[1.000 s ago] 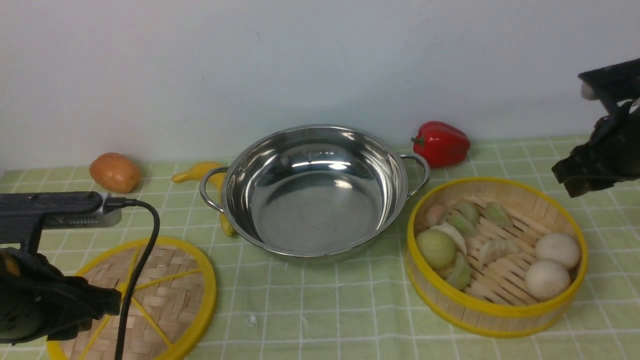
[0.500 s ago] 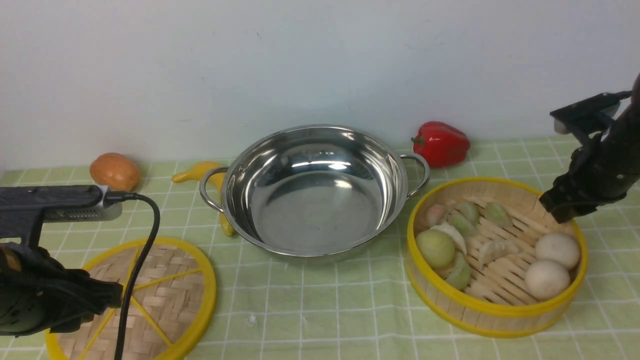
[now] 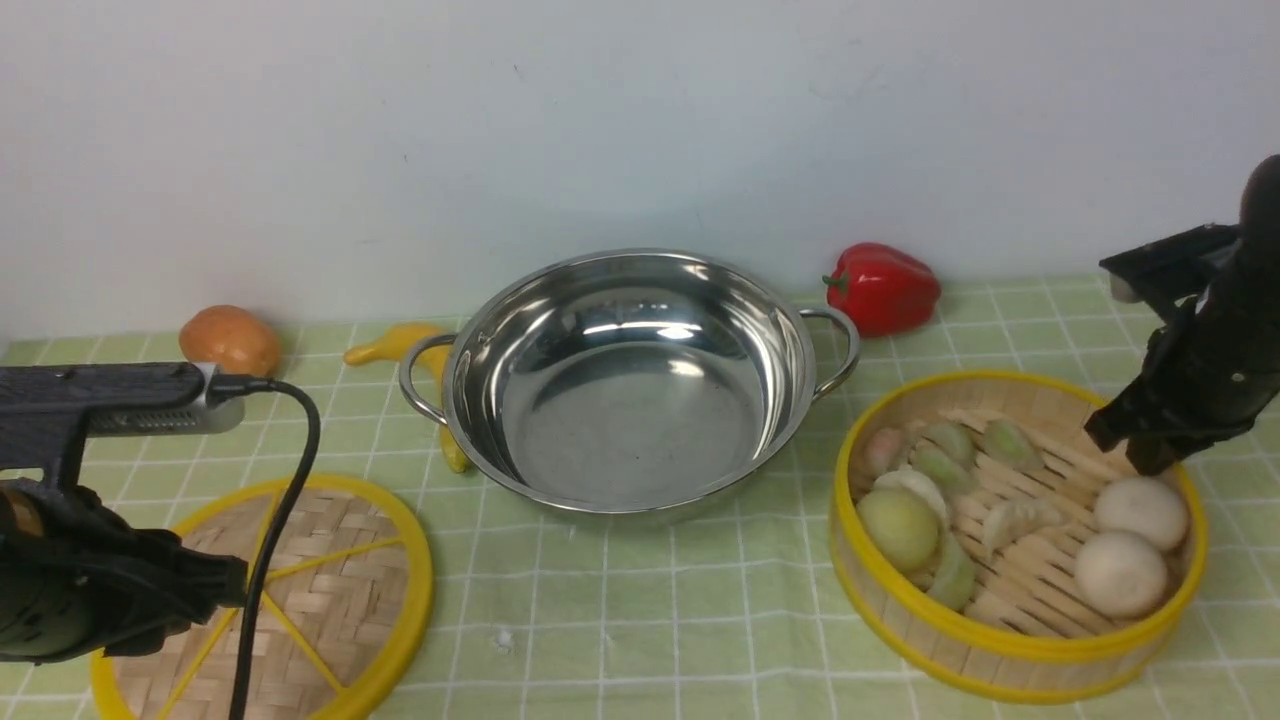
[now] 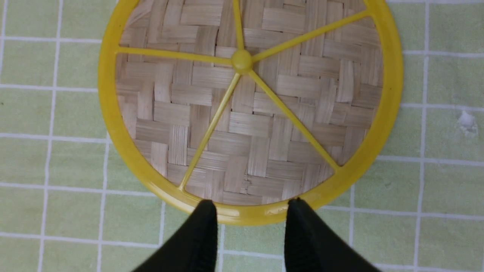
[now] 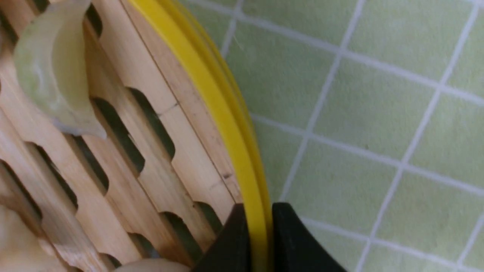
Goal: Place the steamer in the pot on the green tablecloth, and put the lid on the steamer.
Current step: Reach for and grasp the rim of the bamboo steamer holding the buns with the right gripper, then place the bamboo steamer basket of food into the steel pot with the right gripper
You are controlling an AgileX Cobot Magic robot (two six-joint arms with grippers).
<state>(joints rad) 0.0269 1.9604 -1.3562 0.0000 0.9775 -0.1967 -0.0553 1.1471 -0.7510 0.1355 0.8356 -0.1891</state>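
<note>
Right, the right gripper point(image 5: 257, 213) first: its two black tips are pinched together on the yellow rim of the steamer point(image 3: 1010, 655), one tip inside by the slats, the other outside over the cloth point(image 3: 640, 620). A wall grip makes sense, since the floor is crowded with dumplings point(image 3: 1010, 520) and buns point(image 3: 1120, 573) and the rim is the only clean bite. It has taken the far right side, which I'd say leaves the pot-facing edge free of the arm for the carry across.

The steamer itself is on the cloth as far as the front view shows, just right of the pot point(image 3: 630, 430) and near its right handle, not in it yet. The pot stands mouth up in the middle, nothing inside, ready to receive.

Over to the left gripper point(image 4: 252, 211): tips apart, hanging at the near edge of the lid point(image 3: 330, 570). They don't touch the rim. The lid lies flat on the cloth, spokes up, left of the pot and nearer the robot. Waiting there looks sensible, because the lid goes on last.

At the back, a potato point(image 3: 230, 343), a banana point(image 3: 400, 345) tucked behind the pot's left handle and a pepper point(image 3: 882, 287) are bystanders out of the lane.

One worry is that a one-sided pinch on a loaded basket may tip it, and the buns could roll.
</note>
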